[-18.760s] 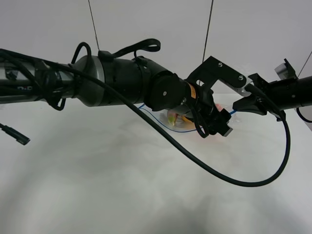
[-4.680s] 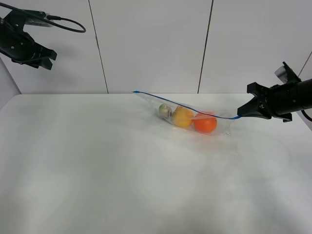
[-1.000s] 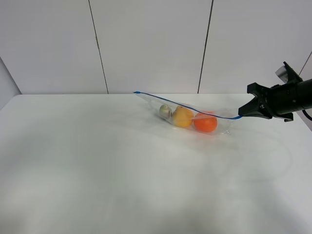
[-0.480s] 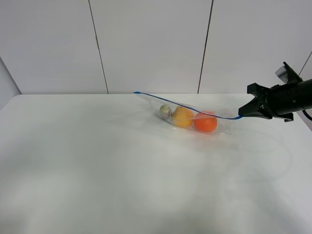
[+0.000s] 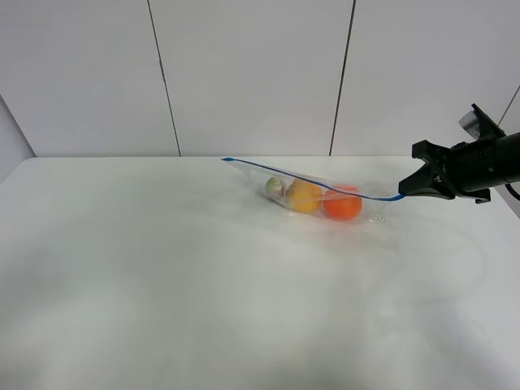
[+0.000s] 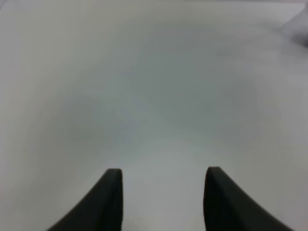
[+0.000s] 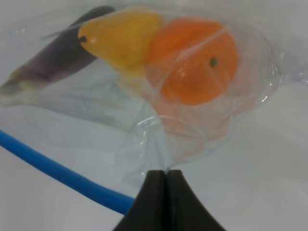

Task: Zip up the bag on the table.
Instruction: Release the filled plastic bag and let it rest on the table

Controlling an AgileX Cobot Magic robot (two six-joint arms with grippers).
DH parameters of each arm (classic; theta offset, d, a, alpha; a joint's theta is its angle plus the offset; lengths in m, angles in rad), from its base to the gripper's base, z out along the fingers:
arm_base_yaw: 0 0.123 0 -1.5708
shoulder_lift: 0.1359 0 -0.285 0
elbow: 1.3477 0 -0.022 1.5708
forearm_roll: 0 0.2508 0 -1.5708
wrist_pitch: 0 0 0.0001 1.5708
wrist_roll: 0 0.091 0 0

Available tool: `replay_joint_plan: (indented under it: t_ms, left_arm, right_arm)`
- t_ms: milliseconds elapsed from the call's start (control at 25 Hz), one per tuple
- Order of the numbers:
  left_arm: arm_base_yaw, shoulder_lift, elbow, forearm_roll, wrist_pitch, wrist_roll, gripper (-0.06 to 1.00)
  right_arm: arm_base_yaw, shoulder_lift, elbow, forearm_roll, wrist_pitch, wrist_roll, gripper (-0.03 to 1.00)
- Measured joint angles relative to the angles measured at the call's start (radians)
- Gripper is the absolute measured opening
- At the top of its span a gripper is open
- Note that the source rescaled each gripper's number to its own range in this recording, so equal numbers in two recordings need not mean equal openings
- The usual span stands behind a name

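Right tool [image 7: 167, 179] has its 2 black fingers pressed together, pinching the corner of the bag [image 7: 159, 110] right next to the end of the blue zipper strip [image 7: 62, 171]. Exterior high view: right tool [image 5: 404, 186] reaches in from the right edge and holds that corner raised above the bench [image 5: 203, 292]; zipper strip [image 5: 309, 177] runs from the pinched end up and left to its far end near the back wall.

Bag [image 5: 313, 195] lies toward the rear of the bench, right of centre, its lower side resting on the surface. Contents seen through the clear plastic, going away from the tool: orange [image 7: 192, 60], yellow pear [image 7: 120, 36], purple eggplant [image 7: 57, 60], each touching the next. Same order in the high view: orange [image 5: 342, 204], pear [image 5: 304, 196], eggplant [image 5: 275, 187].

Left tool [image 6: 161, 192]: fingers spread apart, nothing between them, only plain white surface in its view. Not visible in the high view.
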Motion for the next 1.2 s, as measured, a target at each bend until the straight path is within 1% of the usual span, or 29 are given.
replay_joint_plan:
  t_ms: [240, 760, 1000, 1200]
  left_arm:
    - [-0.001, 0.000, 0.019, 0.002, 0.031, 0.000, 0.52]
    - [-0.001, 0.000, 0.019, 0.002, 0.031, 0.000, 0.52]
    - [-0.001, 0.000, 0.019, 0.002, 0.031, 0.000, 0.52]
    - [-0.001, 0.000, 0.019, 0.003, 0.031, 0.000, 0.52]
  right_arm:
    - [0.000, 0.000, 0.000, 0.000, -0.002, 0.000, 0.00]
    - [0.000, 0.000, 0.000, 0.000, -0.002, 0.000, 0.00]
    - [0.000, 0.000, 0.000, -0.002, -0.029, 0.000, 0.00]
    - [0.000, 0.000, 0.000, -0.031, -0.047, 0.000, 0.01]
